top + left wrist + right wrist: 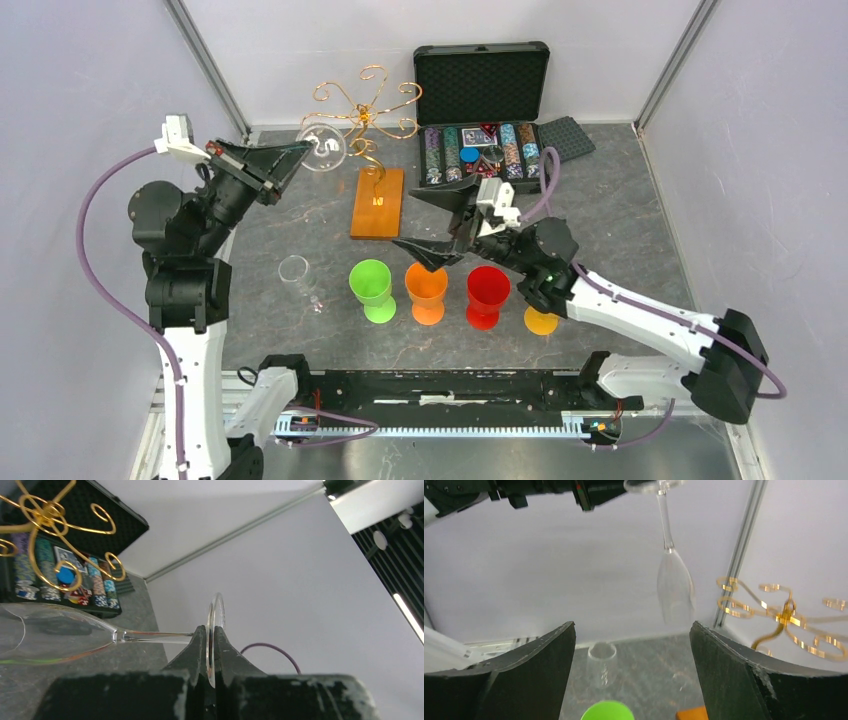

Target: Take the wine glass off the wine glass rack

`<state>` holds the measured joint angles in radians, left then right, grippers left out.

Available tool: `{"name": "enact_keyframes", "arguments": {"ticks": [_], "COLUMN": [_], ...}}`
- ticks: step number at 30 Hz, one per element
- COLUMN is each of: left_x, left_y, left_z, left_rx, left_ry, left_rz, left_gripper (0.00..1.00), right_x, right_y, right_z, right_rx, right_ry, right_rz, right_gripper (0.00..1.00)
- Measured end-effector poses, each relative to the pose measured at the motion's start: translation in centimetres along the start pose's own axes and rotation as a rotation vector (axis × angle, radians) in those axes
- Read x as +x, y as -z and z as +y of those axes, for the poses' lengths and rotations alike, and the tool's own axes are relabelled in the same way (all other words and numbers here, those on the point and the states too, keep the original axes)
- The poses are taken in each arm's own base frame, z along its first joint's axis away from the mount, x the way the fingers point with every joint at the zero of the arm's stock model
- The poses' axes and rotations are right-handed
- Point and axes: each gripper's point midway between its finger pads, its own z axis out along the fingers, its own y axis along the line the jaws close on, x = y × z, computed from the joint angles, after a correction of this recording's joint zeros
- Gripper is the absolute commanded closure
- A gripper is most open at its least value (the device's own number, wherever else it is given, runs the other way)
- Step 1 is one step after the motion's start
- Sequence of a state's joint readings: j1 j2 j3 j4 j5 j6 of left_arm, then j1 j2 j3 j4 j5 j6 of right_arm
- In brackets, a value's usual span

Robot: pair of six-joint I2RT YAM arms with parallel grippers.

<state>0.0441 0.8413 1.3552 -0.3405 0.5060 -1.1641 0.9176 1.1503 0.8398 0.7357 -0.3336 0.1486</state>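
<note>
My left gripper (298, 155) is shut on the round foot of a clear wine glass (322, 148) and holds it raised in the air. In the left wrist view the foot (215, 625) is pinched edge-on between the jaws of my left gripper (211, 628), and the bowl (45, 635) points left. The golden wire wine glass rack (365, 108) stands on its orange wooden base (378, 202), just right of the glass. In the right wrist view the glass (675, 587) hangs bowl-down, apart from the rack's arms (784, 615). My right gripper (405, 222) is open and empty just right of the base.
A second clear glass (295, 272) stands on the table left of a row of green (372, 285), orange (427, 288), red (487, 292) and yellow (541, 320) goblets. An open black chip case (485, 110) sits at the back right.
</note>
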Motion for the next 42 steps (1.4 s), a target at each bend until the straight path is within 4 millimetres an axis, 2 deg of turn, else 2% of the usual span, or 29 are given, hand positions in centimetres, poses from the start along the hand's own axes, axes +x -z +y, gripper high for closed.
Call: {"name": "enact_keyframes", "arguments": {"ticks": [5,9,17,22,28,32,34,38,42], "left_x": [2.4,3.8,5.0,5.1,5.2,5.3,5.1,5.0,4.7], "left_y": [0.9,1.1,1.1,1.2,1.6,1.8,1.8,1.9,2.2], "left_z": [-1.3,-1.7,-2.1,-2.6,-3.2,-3.7,-4.0,-4.2,-4.4], "left_rx": [0.082,0.117,0.150,0.172,0.191,0.211,0.222,0.229,0.235], "left_ry": [0.032,0.061,0.092,0.095,0.098,0.094,0.098,0.097,0.071], "left_rz": [0.079,0.135,0.188,0.197,0.199,0.206,0.199,0.195,0.170], "left_gripper": [0.98,0.98,0.98,0.98,0.98,0.97,0.83,0.40,0.18], "right_x": [-2.3,-3.6,-4.0,-3.3,-2.0,-2.1,-2.2,-2.1,-2.8], "right_y": [-3.4,-5.5,-9.1,-9.9,-11.8,-12.4,-12.5,-12.5,-11.4], "right_z": [1.2,0.8,0.1,0.2,-0.9,-1.2,-1.0,-1.1,-2.4], "right_rx": [-0.040,-0.023,-0.009,-0.006,0.029,0.037,0.033,0.060,0.141], "right_ry": [0.134,0.197,0.249,0.257,0.247,0.241,0.241,0.225,0.192], "right_rz": [-0.118,-0.195,-0.218,-0.189,-0.136,-0.136,-0.137,-0.141,-0.180], "right_gripper": [0.10,0.11,0.28,0.43,0.58,0.88,1.00,1.00,1.00]}}
